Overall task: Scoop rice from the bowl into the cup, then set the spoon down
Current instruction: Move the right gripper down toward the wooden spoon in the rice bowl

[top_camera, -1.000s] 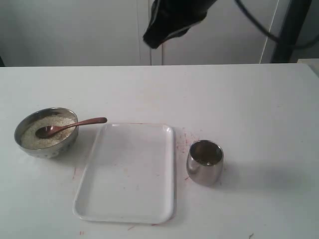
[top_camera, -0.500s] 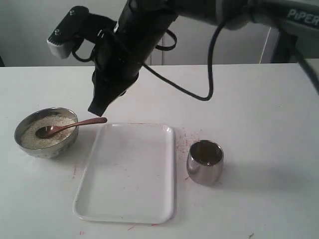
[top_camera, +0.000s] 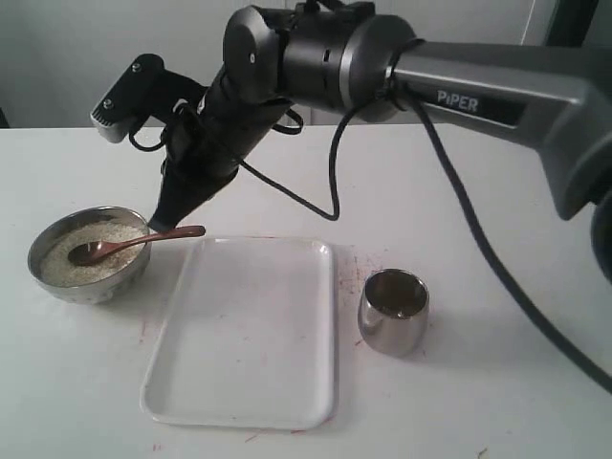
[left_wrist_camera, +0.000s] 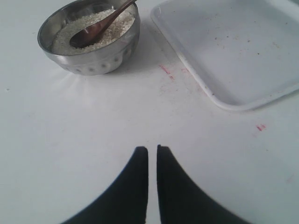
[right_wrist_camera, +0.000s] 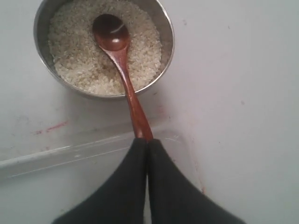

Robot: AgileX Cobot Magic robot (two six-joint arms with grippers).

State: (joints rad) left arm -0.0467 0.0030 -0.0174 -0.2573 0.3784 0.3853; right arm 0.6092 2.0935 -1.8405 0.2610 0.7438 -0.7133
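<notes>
The reddish-brown spoon [top_camera: 134, 241] lies with its oval bowl face-up on the rice [top_camera: 72, 268], which fills the round steel bowl [top_camera: 91, 289] nearly to the rim. The thin handle leans out over that rim toward the near corner of the white plastic tray [top_camera: 249, 344]. The bowl sits on the white table [top_camera: 497, 210] just beside the tray's left edge in the exterior view. The small steel cup [top_camera: 393, 320] stands upright near the tray's opposite edge, well apart from the bowl. The right end effector [right_wrist_camera: 145, 143] reaches across from the right and points down at the spoon handle. Its two black fingers are pressed together with nothing between them, and their tips cover the handle's far end in the wrist view; whether they touch it cannot be told. The left end effector [left_wrist_camera: 152, 150] is slightly open, with a narrow gap between its fingers. It grasps nothing and hangs over bare table, apart from the bowl and tray.
</notes>
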